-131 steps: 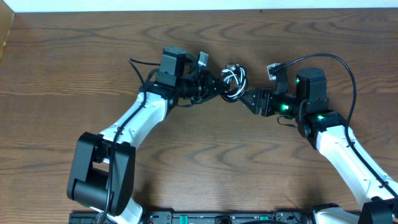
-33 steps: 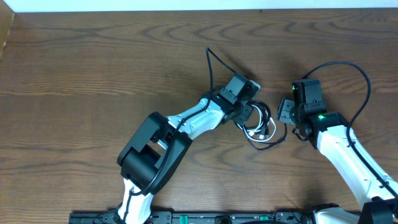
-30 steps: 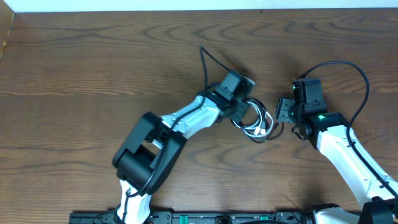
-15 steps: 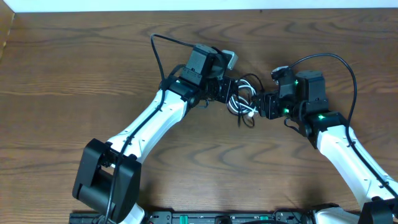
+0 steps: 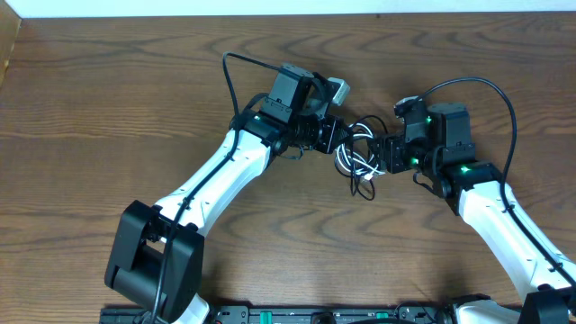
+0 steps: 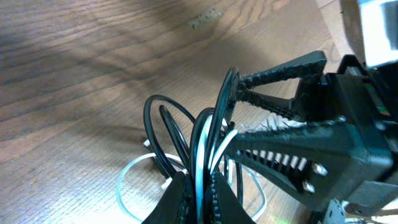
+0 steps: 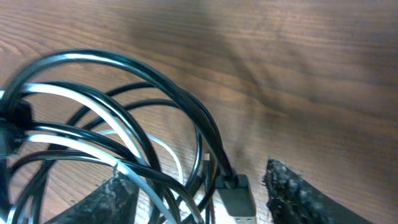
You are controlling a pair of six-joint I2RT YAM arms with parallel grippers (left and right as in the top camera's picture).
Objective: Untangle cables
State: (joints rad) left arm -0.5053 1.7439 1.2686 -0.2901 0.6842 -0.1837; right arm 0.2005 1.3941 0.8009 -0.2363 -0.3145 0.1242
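Note:
The black and white cables (image 5: 359, 157) form one tangled bundle of loops between my two grippers. My left gripper (image 5: 329, 137) is shut on several black and white strands of it; in the left wrist view the left gripper (image 6: 198, 188) pinches the strands upright. My right gripper (image 5: 385, 153) is open at the bundle's right side. In the right wrist view the right gripper (image 7: 198, 177) has its fingers (image 7: 291, 190) spread, with the loops (image 7: 124, 118) and a black plug end (image 7: 236, 198) between them. The right gripper's open fingers (image 6: 283, 67) also show in the left wrist view.
The wooden table (image 5: 108, 99) stretches around the arms. A thick black robot wire (image 5: 236, 61) arcs above the left wrist and another robot wire (image 5: 490, 90) arcs over the right wrist. A white wall edge runs along the far side.
The left arm swung back from the right to the table's middle with the bundle. In the last half second the bundle shifted slightly right, closer into the right gripper's open fingers.

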